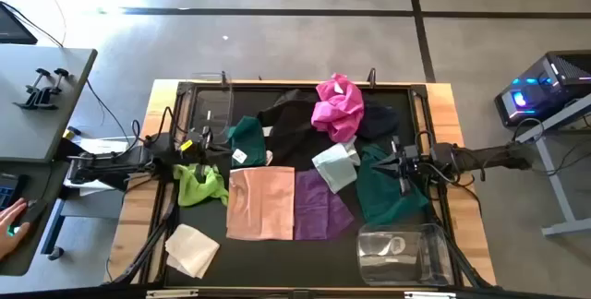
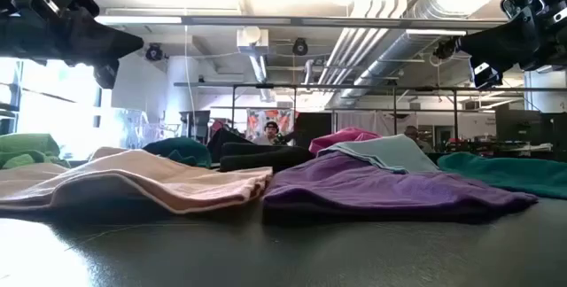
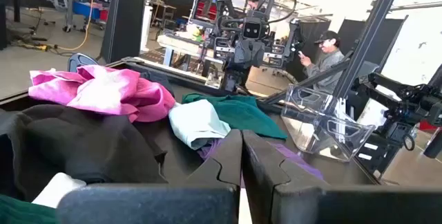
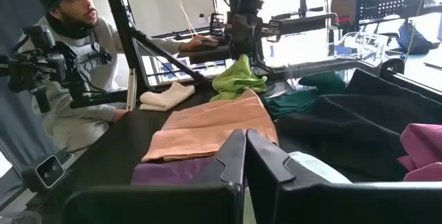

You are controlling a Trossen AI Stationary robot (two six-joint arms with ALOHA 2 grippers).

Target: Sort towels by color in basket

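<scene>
Looking down from above, the desk (image 1: 138,209) carries a black mat with the towels spread over it. At the far left a person's hand (image 1: 14,221) rests at the picture's edge, off the desk.

The left gripper (image 1: 205,139) hangs over the left side of the mat, and its jaws are together, holding nothing. Just below it in the high view lies the lime green towel (image 1: 199,184), crumpled. Nearer the front edge, well apart from the others, lies the cream-white towel (image 1: 192,249), folded. Beside the left gripper, toward the middle, is a dark teal-green towel (image 1: 247,138) with a small white label on it.

In the middle the peach towel (image 1: 260,203) lies flat, and the purple towel (image 1: 319,205) touches its right edge. Behind them the black towel (image 1: 288,119) is bunched up, and the magenta towel (image 1: 338,105) sits in a heap at its right, toward the back rim. The pale mint towel (image 1: 336,165) lies between the magenta one and the purple one, partly over the purple.

On the right a second dark teal-green towel (image 1: 388,194) stretches toward the front. The right gripper (image 1: 395,162) hovers over its upper part, jaws together and empty. At the front right corner stands a clear plastic basket (image 1: 404,253), with nothing visible inside. A second clear basket (image 1: 212,105) stands at the back left corner.
</scene>
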